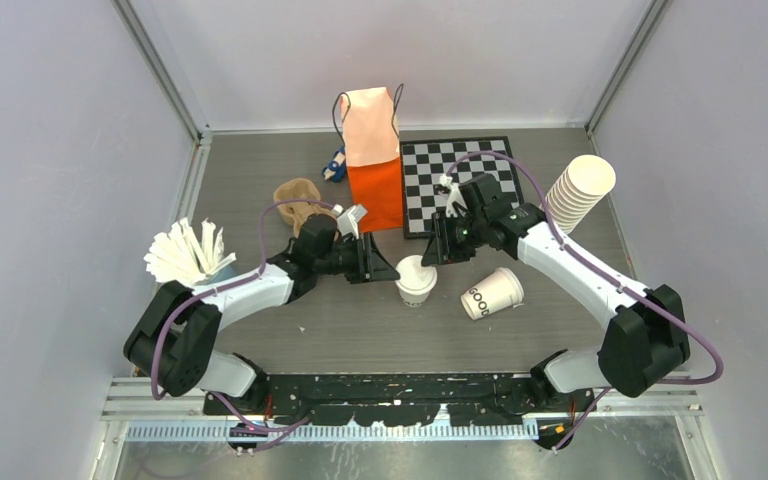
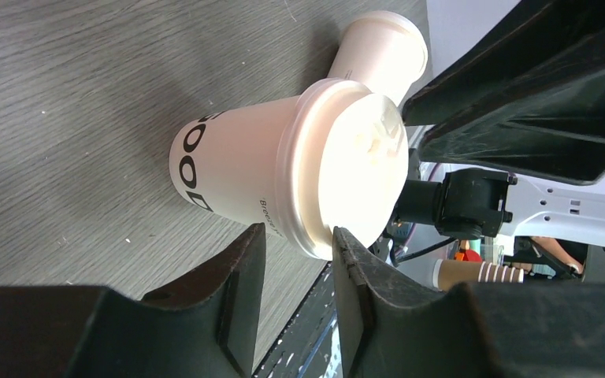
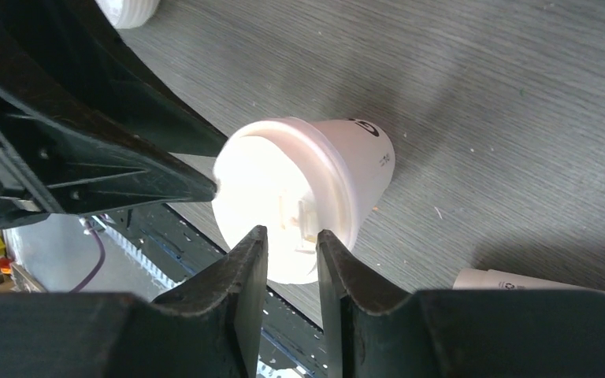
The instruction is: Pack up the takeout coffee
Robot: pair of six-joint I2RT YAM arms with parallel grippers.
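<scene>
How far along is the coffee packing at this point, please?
Done: the takeout coffee stands upright on the table with its lid on, and the orange bag stands upright behind it. In hand: the left gripper and right gripper each straddle the lid's rim; a firm grip isn't clear. Remaining: lifting it into the bag.

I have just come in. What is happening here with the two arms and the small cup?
Both arms meet at the takeout coffee, which stands upright on the table. The left gripper and the right gripper each straddle the rim of its lid from opposite sides; whether they pinch it is unclear. The orange paper bag stands farther back, so the coffee is not yet packed. A lidless cup lies on its side nearby.
</scene>
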